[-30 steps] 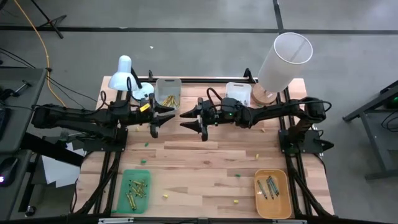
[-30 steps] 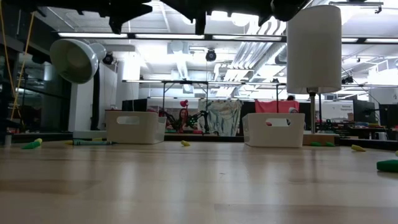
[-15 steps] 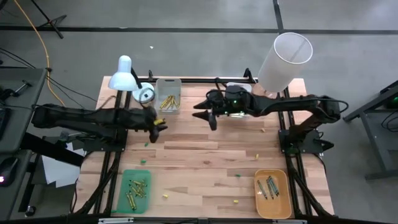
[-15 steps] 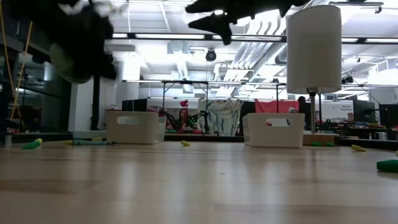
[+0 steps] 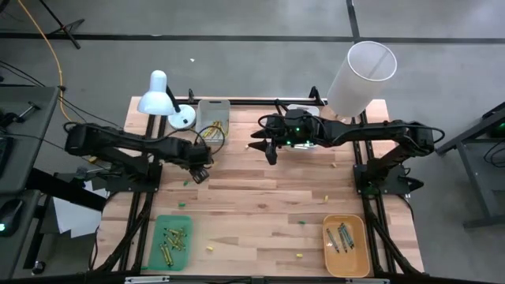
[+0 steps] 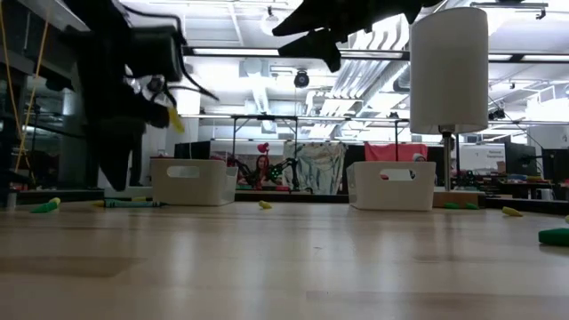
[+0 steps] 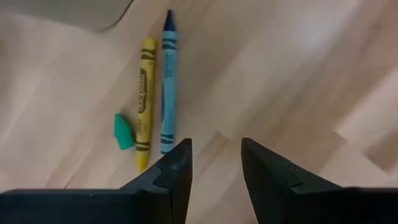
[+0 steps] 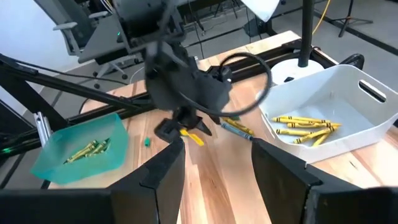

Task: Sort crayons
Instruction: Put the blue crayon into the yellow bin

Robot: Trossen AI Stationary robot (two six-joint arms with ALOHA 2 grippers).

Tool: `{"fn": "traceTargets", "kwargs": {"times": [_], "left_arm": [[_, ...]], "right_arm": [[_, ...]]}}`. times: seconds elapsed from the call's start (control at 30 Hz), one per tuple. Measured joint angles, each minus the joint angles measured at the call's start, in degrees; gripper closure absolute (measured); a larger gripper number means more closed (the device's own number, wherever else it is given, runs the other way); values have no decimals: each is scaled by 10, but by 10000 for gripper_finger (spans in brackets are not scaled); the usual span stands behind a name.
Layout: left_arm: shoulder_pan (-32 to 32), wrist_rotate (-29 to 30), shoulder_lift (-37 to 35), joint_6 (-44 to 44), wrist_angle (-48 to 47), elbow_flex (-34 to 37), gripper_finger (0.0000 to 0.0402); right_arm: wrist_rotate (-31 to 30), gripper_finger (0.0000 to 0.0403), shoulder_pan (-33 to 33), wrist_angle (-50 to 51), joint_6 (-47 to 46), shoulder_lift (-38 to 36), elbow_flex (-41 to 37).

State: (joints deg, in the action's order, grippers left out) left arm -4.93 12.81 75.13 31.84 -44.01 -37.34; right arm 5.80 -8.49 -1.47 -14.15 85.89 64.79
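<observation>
A yellow crayon [image 7: 145,102] and a blue crayon [image 7: 166,81] lie side by side on the wooden table, next to a green bit [image 7: 124,130]. My left gripper [image 7: 216,165] hangs open just above the table beside them, pointing down, with bare wood between its fingers; in the high view it [image 5: 199,172] stands in front of the left white bin [image 5: 213,110], which holds yellow crayons [image 5: 213,129]. My right gripper [image 5: 263,150] hovers open and high over the table's far middle, touching nothing. More crayons lie in the green tray [image 5: 172,241] and the orange tray [image 5: 345,246].
A desk lamp [image 5: 160,93] stands at the far left and a tall white cylinder [image 5: 359,75] at the far right. A second white bin [image 6: 391,185] sits behind my right arm. Small green and yellow bits are scattered over the wood [image 5: 260,213].
My left gripper has tipped from nearly level to pointing down and has sunk toward the table, just in front of the left white bin. My right gripper has drawn back toward the table's far right and tipped down a little from level. Both stay open.
</observation>
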Motion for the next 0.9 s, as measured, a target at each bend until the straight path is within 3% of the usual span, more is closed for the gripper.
{"fn": "traceTargets", "kwargs": {"times": [0.33,0.9], "left_arm": [[-52,-20,56,-20,14,0,275],[-89,-37,52,-56,26,0,275]], "right_arm": [[-1,226,0,5,-15,0,0],[-2,226,0,17,-37,0,0]]}}
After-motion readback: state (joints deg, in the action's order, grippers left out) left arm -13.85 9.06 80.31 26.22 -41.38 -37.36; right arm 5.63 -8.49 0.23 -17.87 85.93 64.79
